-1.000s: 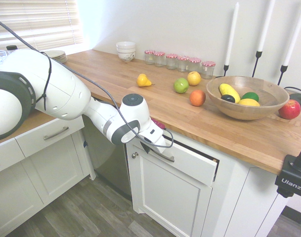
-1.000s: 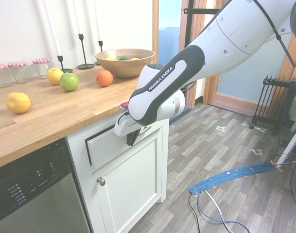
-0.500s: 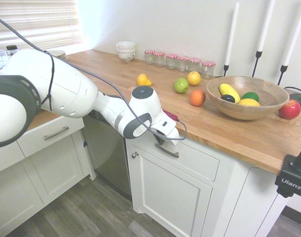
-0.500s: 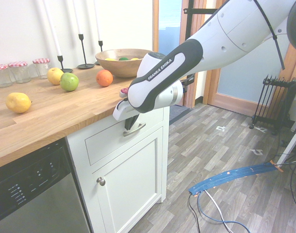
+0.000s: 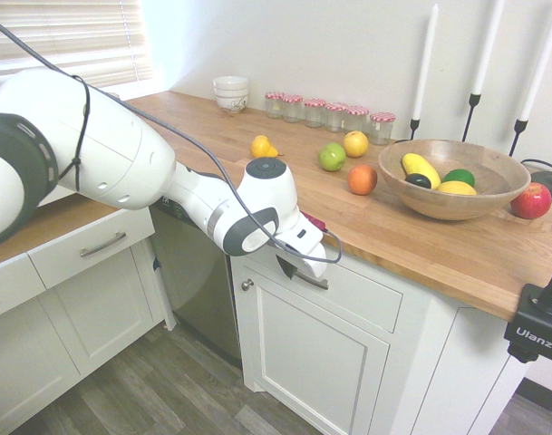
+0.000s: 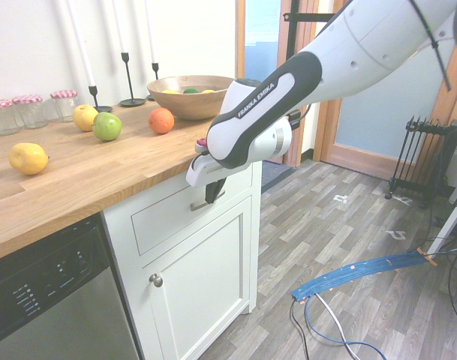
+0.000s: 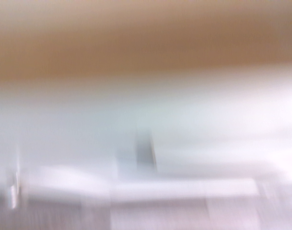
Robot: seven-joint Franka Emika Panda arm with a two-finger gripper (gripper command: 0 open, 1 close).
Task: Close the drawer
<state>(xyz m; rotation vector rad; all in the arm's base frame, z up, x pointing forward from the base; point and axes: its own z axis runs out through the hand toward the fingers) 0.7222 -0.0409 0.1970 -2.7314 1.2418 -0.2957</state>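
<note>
One drawer (image 5: 348, 292) sits flush under the table (image 5: 421, 240), right behind my claw (image 5: 288, 265), fingers pressed together, holding nothing, so pushing looks finished.

The drawer (image 5: 353, 292) has a smooth, matt white front with a shiny metal handle (image 6: 207, 200). The countertop (image 5: 421, 237) is warm, smooth wood. The bowl (image 5: 430, 201) is wood too.
</note>
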